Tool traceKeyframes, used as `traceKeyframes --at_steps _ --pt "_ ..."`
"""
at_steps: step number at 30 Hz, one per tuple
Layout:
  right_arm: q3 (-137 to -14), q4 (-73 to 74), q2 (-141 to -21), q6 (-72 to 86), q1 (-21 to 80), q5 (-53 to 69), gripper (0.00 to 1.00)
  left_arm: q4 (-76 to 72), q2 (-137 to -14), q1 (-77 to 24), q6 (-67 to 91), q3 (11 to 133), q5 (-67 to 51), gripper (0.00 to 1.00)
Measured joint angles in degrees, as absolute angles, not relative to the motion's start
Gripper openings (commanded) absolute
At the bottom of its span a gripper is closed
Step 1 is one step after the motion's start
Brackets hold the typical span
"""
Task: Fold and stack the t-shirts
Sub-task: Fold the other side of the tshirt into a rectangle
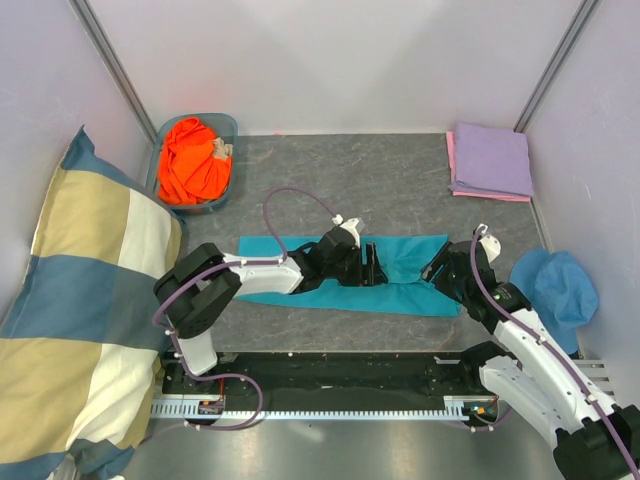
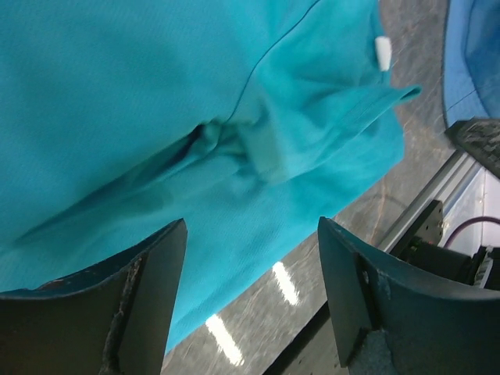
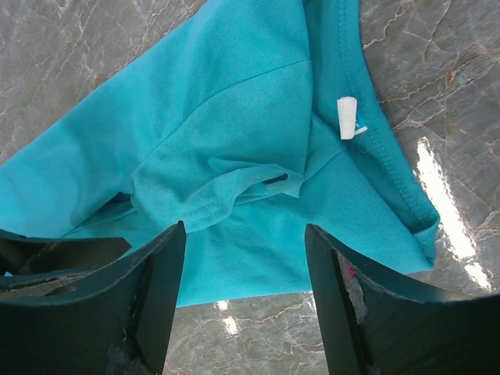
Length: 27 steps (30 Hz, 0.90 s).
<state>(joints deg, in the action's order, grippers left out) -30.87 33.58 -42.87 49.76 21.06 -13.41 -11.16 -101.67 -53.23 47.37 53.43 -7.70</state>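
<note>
The teal t-shirt (image 1: 404, 288) lies as a long folded strip across the middle of the table. My left gripper (image 1: 372, 262) hovers over its middle and my right gripper (image 1: 438, 266) over its right end. In the left wrist view the gripper (image 2: 250, 258) is open above the teal t-shirt (image 2: 195, 117), near its front edge, with nothing between the fingers (image 2: 148, 297). The right gripper (image 3: 244, 266) is also open and empty above the teal t-shirt (image 3: 234, 156), close to the collar and its white label (image 3: 346, 117). An orange t-shirt (image 1: 193, 160) sits bunched at the back left. A folded lavender t-shirt (image 1: 491, 158) rests on a pink one (image 1: 451, 160) at the back right.
The orange shirt fills a blue-grey basket (image 1: 227, 124). A big checked pillow (image 1: 80, 300) leans along the left side. A blue bucket hat (image 1: 556, 285) lies at the right, beside my right arm. A metal rail (image 1: 330, 408) runs along the near edge. Walls close in on three sides.
</note>
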Motion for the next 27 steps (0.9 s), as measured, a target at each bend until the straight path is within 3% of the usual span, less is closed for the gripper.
traceKeyframes --at_steps 6,10,24,27 --pt "-30.8 32.4 -45.2 49.7 21.1 -13.4 0.64 -13.2 -105.5 -53.5 47.5 57.5 -7.6 0.66" --pt "-30.4 31.3 -46.3 49.7 21.1 -13.4 0.64 -14.0 -108.0 -53.5 47.6 59.8 -7.7 0.57" --pt "-29.5 29.6 -48.1 49.7 21.1 -14.0 0.64 -14.2 -109.3 -54.3 48.5 60.1 -7.7 0.48" --pt "-29.4 29.5 -48.7 49.7 21.1 -14.0 0.64 -14.2 -109.3 -54.6 48.8 59.7 -7.7 0.4"
